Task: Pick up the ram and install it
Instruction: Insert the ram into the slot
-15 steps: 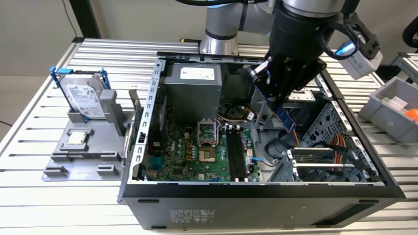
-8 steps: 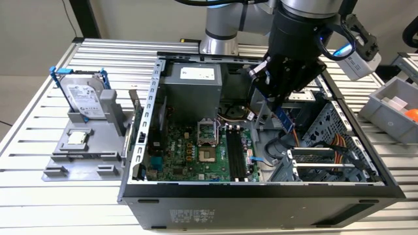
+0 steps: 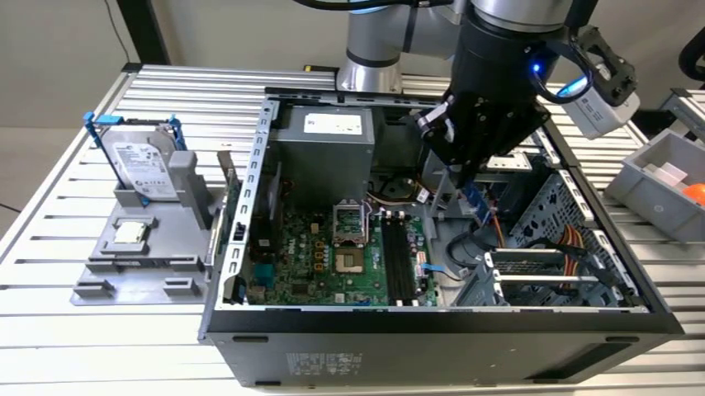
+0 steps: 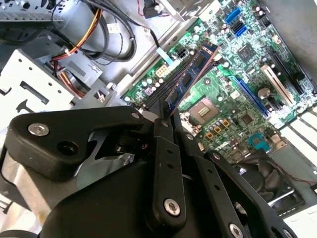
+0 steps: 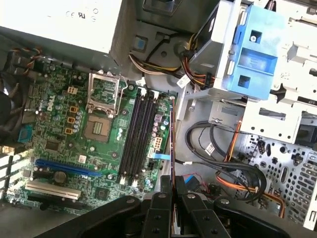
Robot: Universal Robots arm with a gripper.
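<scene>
Exterior view's left, outside the computer case (image 3: 441, 338): a gray holder (image 3: 111, 285) carries the hard drive (image 3: 144, 165) upright in its blue frame, with a small square chip (image 3: 130, 233) lying flat in front of it. Both sit apart from the case's left wall. Inside the case the green motherboard (image 3: 314, 247) lies flat, with open room above it. The black memory slots (image 3: 399, 264) run along its right edge. Further right, looped cables (image 3: 474, 247) and the metal drive cage (image 3: 551, 280) crowd the case's right half. The gripper (image 3: 457, 177) hangs over the case near the slots' far end. In the second wrist view its fingers pinch the ram (image 4: 190, 79), which is held on edge, at an angle to the slots and higher than them, not seated. In the first wrist view the ram (image 5: 172, 141) is off to the slots' cable side, with a gap between.
</scene>
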